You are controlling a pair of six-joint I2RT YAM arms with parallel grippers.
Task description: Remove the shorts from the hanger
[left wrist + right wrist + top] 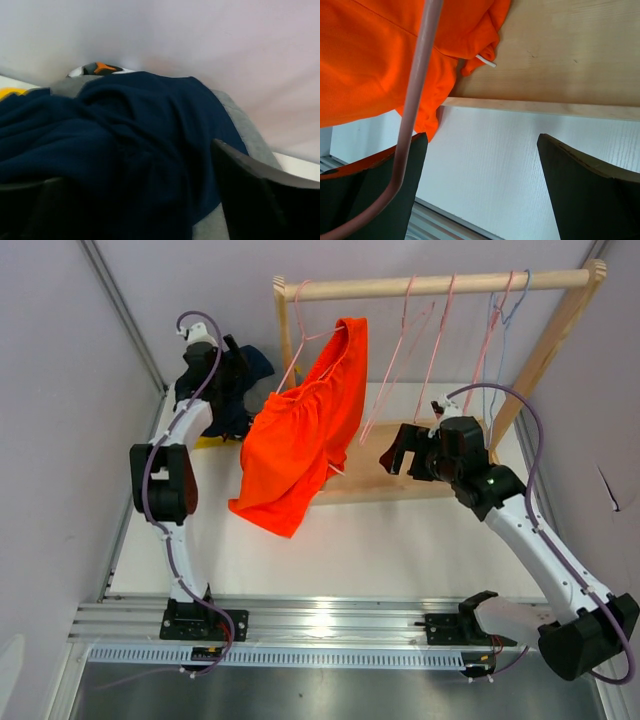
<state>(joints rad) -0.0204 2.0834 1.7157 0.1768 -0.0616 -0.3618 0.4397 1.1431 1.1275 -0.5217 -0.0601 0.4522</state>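
The orange shorts (300, 440) hang from a pink hanger (300, 345) at the left end of the rail (440, 284) of a wooden rack (545, 350), draped down over the rack's base board (560, 50) and the bench (380, 540). Other hangers (420, 340) on the rail carry nothing. The left arm (165, 480) reaches to the far left corner, where a dark pile (235, 390) lies; from overhead its separate garments cannot be told apart, and the left fingers (260, 195) are lost against it. In the left wrist view these fingers are spread wide, with the navy shorts (125, 150) filling the space between them; grey shorts (240, 130) show only as an edge beneath, and a small corner of the patterned shorts (97, 68) shows behind. A yellow item (12, 92) is cut off at the frame edge and cannot be identified. The right fingers (585, 185) are spread apart and hold nothing, positioned over the bench just in front of the base board. A pink hanger wire (417, 90) crosses in front of one finger; whether it touches cannot be told. A white cord tip (485, 61) protrudes from the orange fabric.
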